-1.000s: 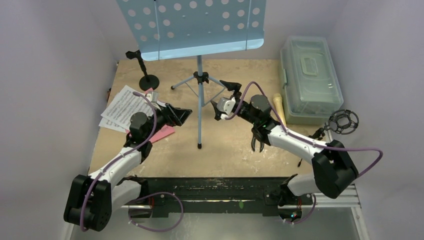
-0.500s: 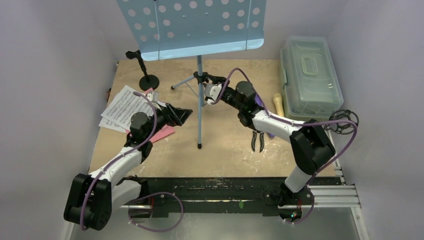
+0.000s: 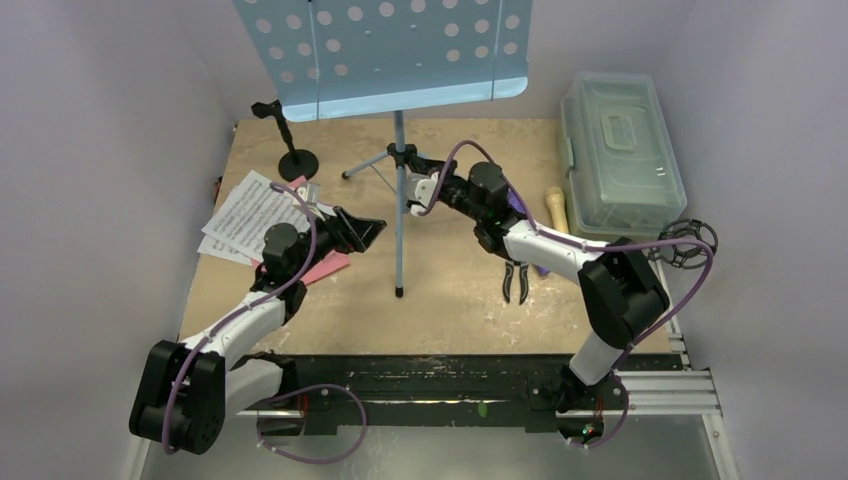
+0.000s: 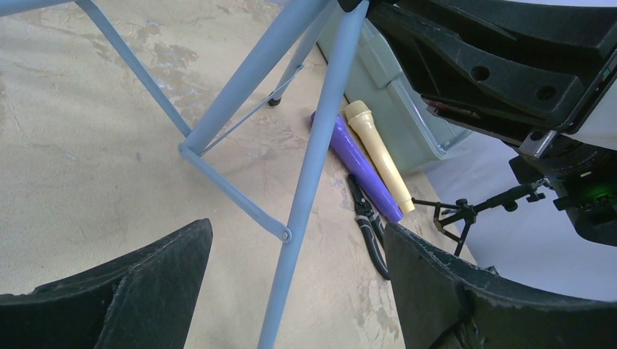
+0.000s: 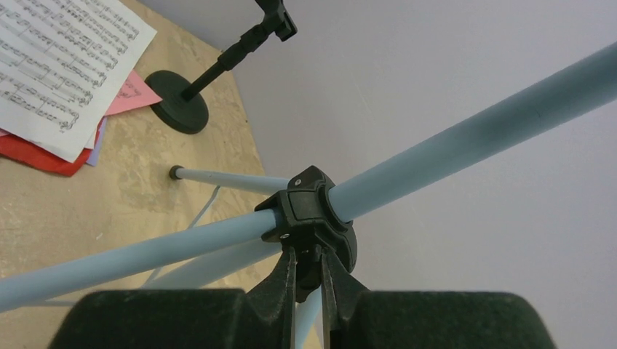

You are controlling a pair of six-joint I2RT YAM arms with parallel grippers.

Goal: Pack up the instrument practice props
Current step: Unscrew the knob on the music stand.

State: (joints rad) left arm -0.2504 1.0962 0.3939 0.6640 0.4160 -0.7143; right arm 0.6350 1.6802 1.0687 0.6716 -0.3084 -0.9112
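The light-blue perforated music desk [image 3: 385, 50] stands on its pole and tripod legs [image 3: 399, 230] mid-table. My right gripper [image 5: 309, 265] is shut on the black knob under the stand's leg collar [image 5: 309, 207]; from above it [image 3: 410, 180] sits right of the pole. My left gripper [image 3: 368, 228] hangs open just left of the near leg [image 4: 305, 182], not touching. Purple microphone [image 4: 356, 163] and cream microphone [image 4: 378, 163] lie side by side. The black mic tripod [image 3: 685, 245] is at the right edge, the round-base pole [image 3: 293, 150] back left, with white [image 3: 245, 215] and red pages [image 3: 325, 268].
A translucent grey-green box [image 3: 620, 160] with its lid shut stands at the back right. Black-handled pliers [image 3: 515, 282] lie under my right forearm. Walls close in the table on the left, the back and the right.
My right arm swung left from the table's middle to the stand's collar, and its jaws went from wide open to shut on the knob. The left arm stayed still.
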